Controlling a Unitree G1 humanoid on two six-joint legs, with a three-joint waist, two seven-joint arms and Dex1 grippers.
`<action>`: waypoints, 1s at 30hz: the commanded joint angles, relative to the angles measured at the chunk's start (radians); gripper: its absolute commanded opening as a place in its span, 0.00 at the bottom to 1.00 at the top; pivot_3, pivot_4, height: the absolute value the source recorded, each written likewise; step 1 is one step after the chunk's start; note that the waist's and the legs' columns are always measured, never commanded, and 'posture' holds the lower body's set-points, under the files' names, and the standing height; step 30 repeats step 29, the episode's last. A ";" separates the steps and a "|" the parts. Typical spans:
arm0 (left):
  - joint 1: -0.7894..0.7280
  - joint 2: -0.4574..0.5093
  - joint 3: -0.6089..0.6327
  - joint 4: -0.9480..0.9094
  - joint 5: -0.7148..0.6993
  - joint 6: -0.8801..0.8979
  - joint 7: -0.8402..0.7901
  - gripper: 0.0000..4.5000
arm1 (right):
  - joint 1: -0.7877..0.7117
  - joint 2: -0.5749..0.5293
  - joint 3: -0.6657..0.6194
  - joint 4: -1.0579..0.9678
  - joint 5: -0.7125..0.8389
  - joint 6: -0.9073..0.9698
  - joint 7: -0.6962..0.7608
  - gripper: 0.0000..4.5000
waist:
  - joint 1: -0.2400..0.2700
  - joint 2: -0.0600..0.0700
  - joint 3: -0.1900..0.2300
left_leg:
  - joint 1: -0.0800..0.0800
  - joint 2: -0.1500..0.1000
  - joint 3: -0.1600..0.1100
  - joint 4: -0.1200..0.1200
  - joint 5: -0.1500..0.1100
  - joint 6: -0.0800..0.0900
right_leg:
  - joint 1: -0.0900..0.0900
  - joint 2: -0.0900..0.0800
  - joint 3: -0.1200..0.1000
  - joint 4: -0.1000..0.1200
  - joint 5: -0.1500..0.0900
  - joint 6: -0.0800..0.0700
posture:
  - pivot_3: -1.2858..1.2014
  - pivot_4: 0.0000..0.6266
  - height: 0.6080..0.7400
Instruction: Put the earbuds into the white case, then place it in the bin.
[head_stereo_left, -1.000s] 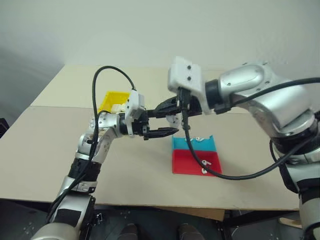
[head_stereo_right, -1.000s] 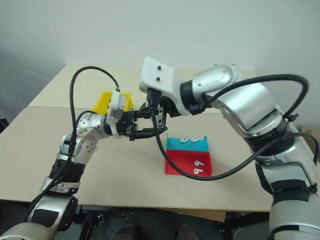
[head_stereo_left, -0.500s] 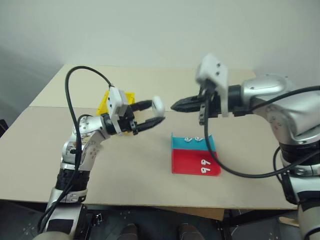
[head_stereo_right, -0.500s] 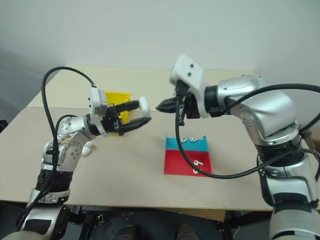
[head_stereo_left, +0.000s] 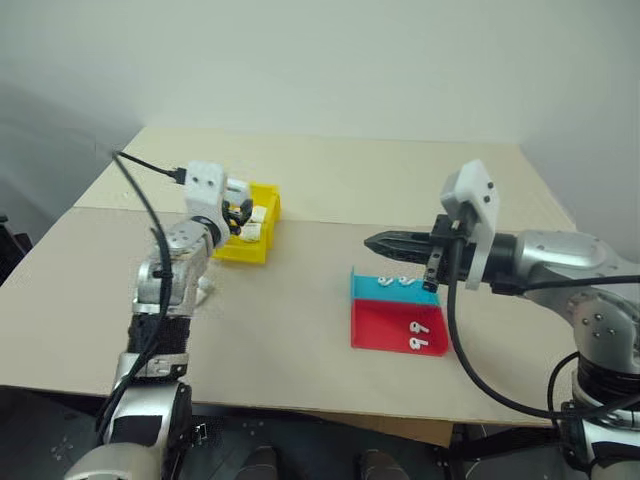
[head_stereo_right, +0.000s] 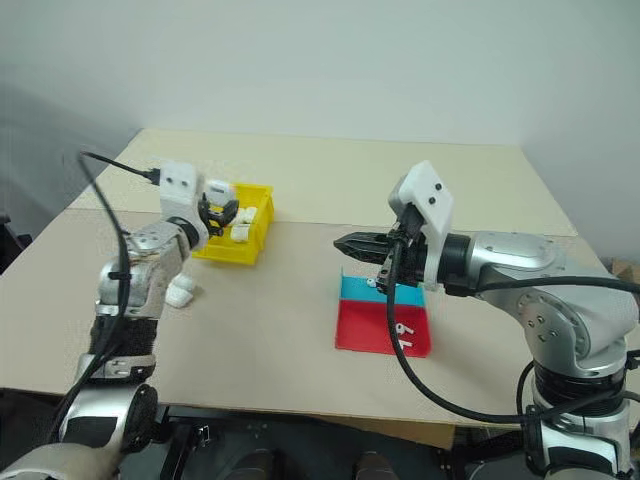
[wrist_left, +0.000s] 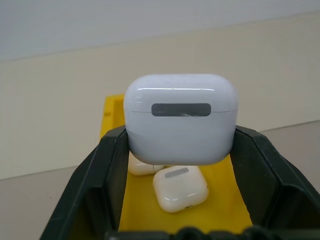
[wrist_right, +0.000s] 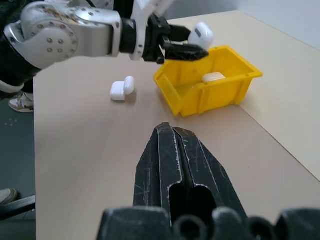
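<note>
Beige tabletop (head_stereo_right: 300, 300) against a plain pale wall is what you see from the head views. Your left gripper (head_stereo_right: 218, 210) hangs over the yellow bin (head_stereo_right: 236, 254) at the table's left, its fingers holding the white case (head_stereo_right: 217, 190) between them; more white cases (head_stereo_right: 241, 231) lie inside the bin, and another open one (head_stereo_right: 181, 293) sits on the table just beside your left arm. Your right gripper (head_stereo_right: 345, 244) is pinched shut on nothing, above the teal-and-red tray (head_stereo_right: 365, 335), where several earbuds (head_stereo_left: 417, 334) lie.

From your left wrist view, the white case (wrist_left: 180, 119) sits lid closed between the two black fingers (wrist_left: 97, 185), above the bin (wrist_left: 220, 200) floor, with two other cases (wrist_left: 179, 189) directly beneath it.

From your right wrist view, the closed fingers (wrist_right: 182, 170) point toward the bin (wrist_right: 207, 92), well apart from it. Your left gripper (wrist_right: 187, 47) holds the case (wrist_right: 201, 35) above the bin's rim, and the loose open case (wrist_right: 122, 89) lies beside the bin.
</note>
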 joint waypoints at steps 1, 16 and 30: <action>-0.075 -0.011 -0.018 0.094 0.040 -0.066 0.023 0.91 | -0.002 -0.011 -0.031 -0.019 0.028 -0.002 -0.025 0.00 | -0.001 0.000 0.000 | -0.001 0.000 0.000 0.000 0.000 0.000 | -0.001 0.000 0.000 0.000 0.000 0.000 | 0.52 0.24 1.00; 0.158 0.175 0.125 -0.390 -0.290 -0.090 -0.376 0.99 | 0.239 0.008 -0.093 -0.073 -0.049 -0.283 -0.049 0.00 | -0.007 0.000 0.000 | -0.002 0.000 0.000 -0.001 0.000 0.000 | -0.002 0.000 0.000 0.000 0.000 0.000 | 0.52 0.24 1.00; 0.636 0.523 0.306 -0.806 -0.660 0.039 -0.799 0.99 | 0.439 -0.148 -0.114 -0.018 -0.094 -0.474 0.230 0.00 | -0.012 0.000 0.000 | 0.006 0.003 0.003 -0.001 0.000 -0.001 | 0.004 0.000 0.001 0.000 -0.001 -0.001 | 0.52 0.24 1.00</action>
